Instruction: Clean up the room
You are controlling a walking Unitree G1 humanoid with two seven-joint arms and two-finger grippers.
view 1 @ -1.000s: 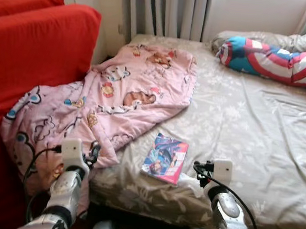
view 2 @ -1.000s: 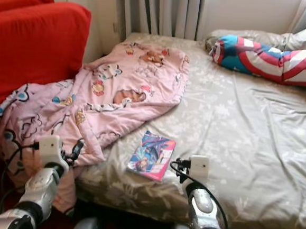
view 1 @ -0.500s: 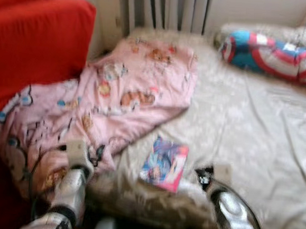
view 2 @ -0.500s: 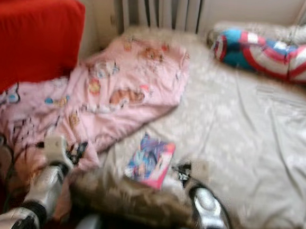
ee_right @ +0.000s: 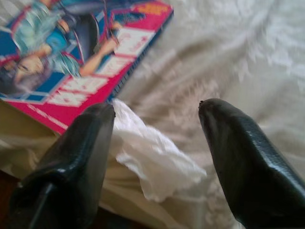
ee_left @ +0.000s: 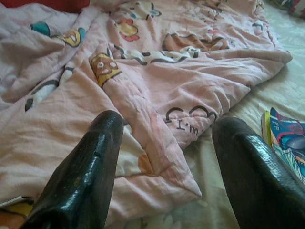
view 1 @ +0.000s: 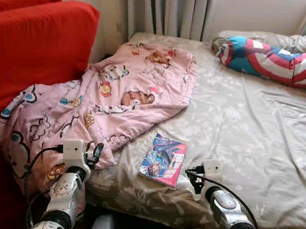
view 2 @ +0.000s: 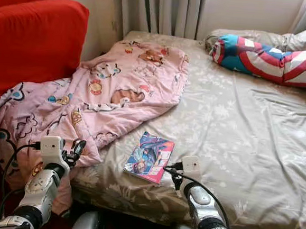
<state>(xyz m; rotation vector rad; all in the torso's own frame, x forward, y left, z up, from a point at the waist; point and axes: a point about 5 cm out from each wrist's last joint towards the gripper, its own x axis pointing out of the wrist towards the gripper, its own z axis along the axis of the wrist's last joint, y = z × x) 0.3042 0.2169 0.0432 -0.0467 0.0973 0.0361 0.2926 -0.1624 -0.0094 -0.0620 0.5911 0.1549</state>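
A pink cartoon-print blanket (view 1: pixel 117 96) lies crumpled over the bed's left side and hangs off its front corner. A colourful book (view 1: pixel 163 160) lies flat near the bed's front edge. My right gripper (ee_right: pixel 152 129) is open just right of the book, its fingers on either side of a crumpled white tissue (ee_right: pixel 159 155) on the sheet at the bed's edge. My left gripper (ee_left: pixel 167 143) is open too, low over the blanket's folded front edge, with nothing between its fingers.
The grey floral bed sheet (view 1: pixel 247 127) stretches to the right. A red, white and blue striped pillow (view 1: pixel 269 54) lies at the head. A red sofa (view 1: pixel 37 41) stands close on the left. Curtains (view 1: pixel 166 12) hang behind the bed.
The view blurred and shook, then settled a little closer to the bed. My right gripper now sits slightly nearer the book's corner. The left arm holds about the same place.
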